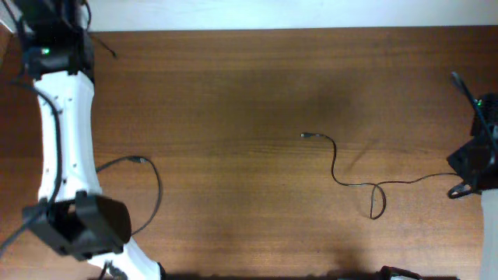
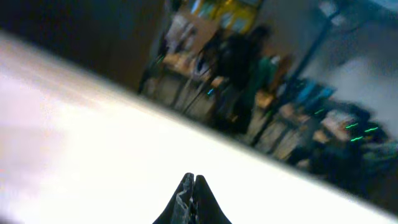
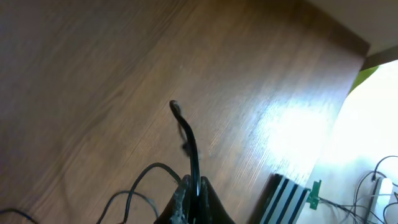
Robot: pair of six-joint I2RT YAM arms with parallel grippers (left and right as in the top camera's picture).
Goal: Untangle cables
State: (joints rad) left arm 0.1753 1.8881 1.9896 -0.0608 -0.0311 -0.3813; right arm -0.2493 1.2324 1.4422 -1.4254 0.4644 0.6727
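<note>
No knotted bundle shows anywhere; the cables lie as two separate strands, well apart on the table (image 1: 233,93); the right-hand cord (image 1: 334,159) starts at a small plug (image 1: 304,135) near the middle of the table, bends down, runs right, crosses itself in one small loop (image 1: 378,215) and goes on to the right gripper (image 1: 461,188); the left-hand cord (image 1: 159,190) arcs just beside the left arm (image 1: 66,132), its ends hidden by that arm

In the right wrist view the right gripper (image 3: 191,182) has its jaws pressed together on the right-hand cord (image 3: 192,149), pinched near its end, so a short tip sticks out past the fingertips; the left gripper (image 2: 193,180) has its jaws fully together, tipped up toward the room, and nothing shows between them; whether it pinches the left-hand cord I cannot tell

By my judgement the parting of the strands is largely done; what is left appears to be drawing out the small loop, then laying the right-hand cord down flat and letting go
</note>
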